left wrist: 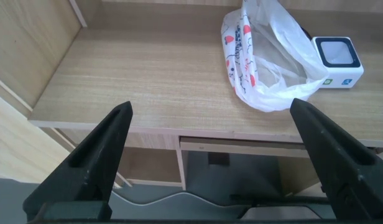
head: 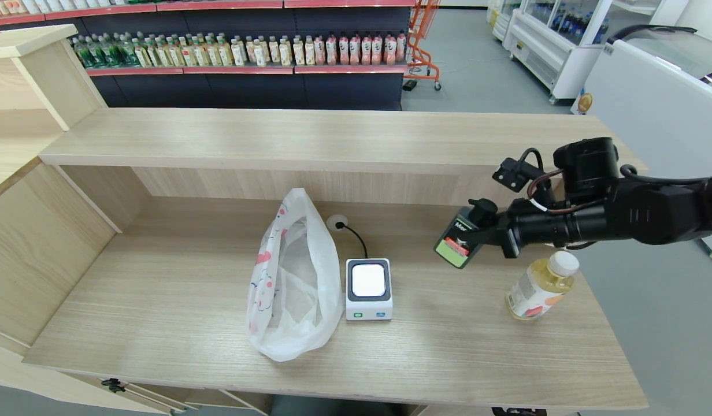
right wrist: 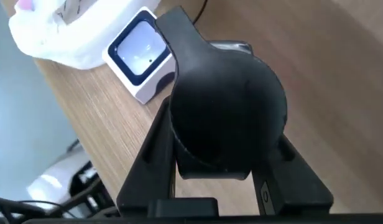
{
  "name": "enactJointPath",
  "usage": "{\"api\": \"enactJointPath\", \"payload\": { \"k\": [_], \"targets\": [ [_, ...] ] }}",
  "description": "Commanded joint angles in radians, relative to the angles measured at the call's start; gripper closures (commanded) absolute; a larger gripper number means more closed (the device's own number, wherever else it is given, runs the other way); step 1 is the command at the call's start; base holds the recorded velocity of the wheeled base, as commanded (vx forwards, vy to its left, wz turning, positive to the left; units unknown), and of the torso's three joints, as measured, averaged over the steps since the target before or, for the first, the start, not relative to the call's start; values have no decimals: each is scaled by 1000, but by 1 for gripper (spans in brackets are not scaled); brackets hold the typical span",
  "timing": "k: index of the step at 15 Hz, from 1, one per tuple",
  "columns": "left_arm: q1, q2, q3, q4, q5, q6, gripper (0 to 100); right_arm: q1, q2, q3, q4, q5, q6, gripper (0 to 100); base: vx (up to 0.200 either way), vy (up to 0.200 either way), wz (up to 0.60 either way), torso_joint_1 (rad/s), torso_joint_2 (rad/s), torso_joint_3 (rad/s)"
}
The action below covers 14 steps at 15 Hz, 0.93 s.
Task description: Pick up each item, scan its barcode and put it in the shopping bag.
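1. Clamps a dark item (head: pixel 455 248) in the right gripper (head: pixel 477 234), aloft and tilted, probably to offer the barcode.
2. Holds it near the scanner (head: pixel 369 288), off to the right, not yet over the lit window.
3. Has the bag (head: pixel 292 283) standing open just beside the scanner, handy for the drop.
4. Leaves 1 bottle (head: pixel 541 286) upright on the counter (head: pixel 159 300), awaiting its turn.
5. Parks the left gripper (left wrist: pixel 211 106) wide open and empty off the front edge, clear of the work.

Shopping bag (head: pixel 292 300) white, red print; scanner (head: pixel 369 309) white; bottle (head: pixel 540 289) yellowish, white cap; held item (head: pixel 457 244) seemingly black-green.
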Motion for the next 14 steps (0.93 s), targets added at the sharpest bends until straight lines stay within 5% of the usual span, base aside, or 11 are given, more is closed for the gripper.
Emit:
{"api": "enactJointPath", "payload": {
  "k": [1,6,8,10,14],
  "targets": [
    [-1,0,0,0,0,0,0,6,-130,39,2,0,-93,100,0,0,0,0,0,0],
    [1,0,0,0,0,0,0,-81,-440,410,-4,20,-936,100,0,0,0,0,0,0],
    [-1,0,0,0,0,0,0,-95,-478,528,-18,168,-1306,100,0,0,0,0,0,0],
    [1,0,0,0,0,0,0,-76,-488,567,-8,211,-1625,100,0,0,0,0,0,0],
    [1,0,0,0,0,0,0,49,-445,593,-15,211,-1989,100,0,0,0,0,0,0]
  ]
}}
